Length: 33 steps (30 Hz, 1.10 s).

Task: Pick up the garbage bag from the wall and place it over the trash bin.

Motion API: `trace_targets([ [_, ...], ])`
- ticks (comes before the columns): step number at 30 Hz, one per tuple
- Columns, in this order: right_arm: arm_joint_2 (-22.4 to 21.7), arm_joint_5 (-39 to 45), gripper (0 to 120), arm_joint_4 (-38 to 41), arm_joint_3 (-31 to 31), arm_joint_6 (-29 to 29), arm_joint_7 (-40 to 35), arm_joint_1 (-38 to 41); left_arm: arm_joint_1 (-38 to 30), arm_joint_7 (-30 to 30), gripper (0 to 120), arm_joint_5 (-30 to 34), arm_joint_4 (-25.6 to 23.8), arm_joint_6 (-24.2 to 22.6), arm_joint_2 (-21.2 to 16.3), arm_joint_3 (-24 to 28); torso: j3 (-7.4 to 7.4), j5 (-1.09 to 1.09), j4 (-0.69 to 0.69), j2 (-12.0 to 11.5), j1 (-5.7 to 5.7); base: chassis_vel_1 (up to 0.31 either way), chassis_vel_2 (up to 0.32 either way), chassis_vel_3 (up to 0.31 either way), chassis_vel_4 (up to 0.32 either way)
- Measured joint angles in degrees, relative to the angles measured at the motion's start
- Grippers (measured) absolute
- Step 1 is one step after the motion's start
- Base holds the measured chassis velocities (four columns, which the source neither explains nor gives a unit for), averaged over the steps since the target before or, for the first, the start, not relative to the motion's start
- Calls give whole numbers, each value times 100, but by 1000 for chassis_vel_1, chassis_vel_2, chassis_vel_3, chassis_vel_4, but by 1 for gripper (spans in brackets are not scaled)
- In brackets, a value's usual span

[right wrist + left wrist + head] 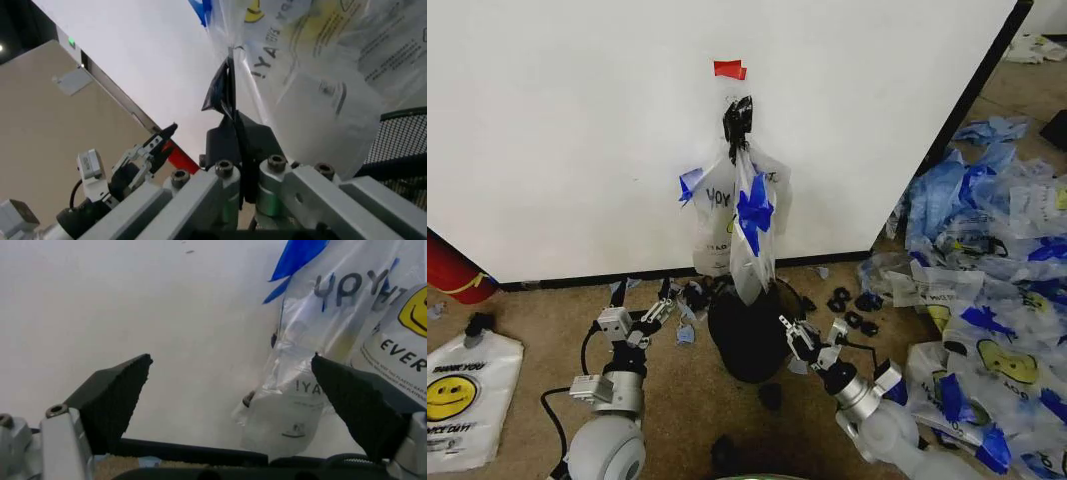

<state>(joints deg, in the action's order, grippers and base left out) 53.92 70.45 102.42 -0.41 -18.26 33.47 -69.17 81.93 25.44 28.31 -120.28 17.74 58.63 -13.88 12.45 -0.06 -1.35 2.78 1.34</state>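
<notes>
The see-through garbage bag (737, 215), yellow smiley and blue streaks, hangs on the wall (567, 130), its bottom dangling just above the black mesh trash bin (749, 335). The left gripper (659, 303) is spread open beside the bin; the right gripper (795, 336) is pinched closed on a thin black piece.

The right gripper (230, 107) is sitting with its dark fingers pressed together beside the garbage bag (320, 75), which is hanging against the wall (140, 60) above the trash bin (397, 142); the left gripper (157, 142) is showing farther off.
</notes>
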Motion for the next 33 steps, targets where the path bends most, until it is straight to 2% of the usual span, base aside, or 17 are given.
trace_targets([
  [33,1,-232,0,141,127,-27,115,-510,-132,-17,96,52,60,-13,0,82,0,0,0,0,0,0,0,0,0],
])
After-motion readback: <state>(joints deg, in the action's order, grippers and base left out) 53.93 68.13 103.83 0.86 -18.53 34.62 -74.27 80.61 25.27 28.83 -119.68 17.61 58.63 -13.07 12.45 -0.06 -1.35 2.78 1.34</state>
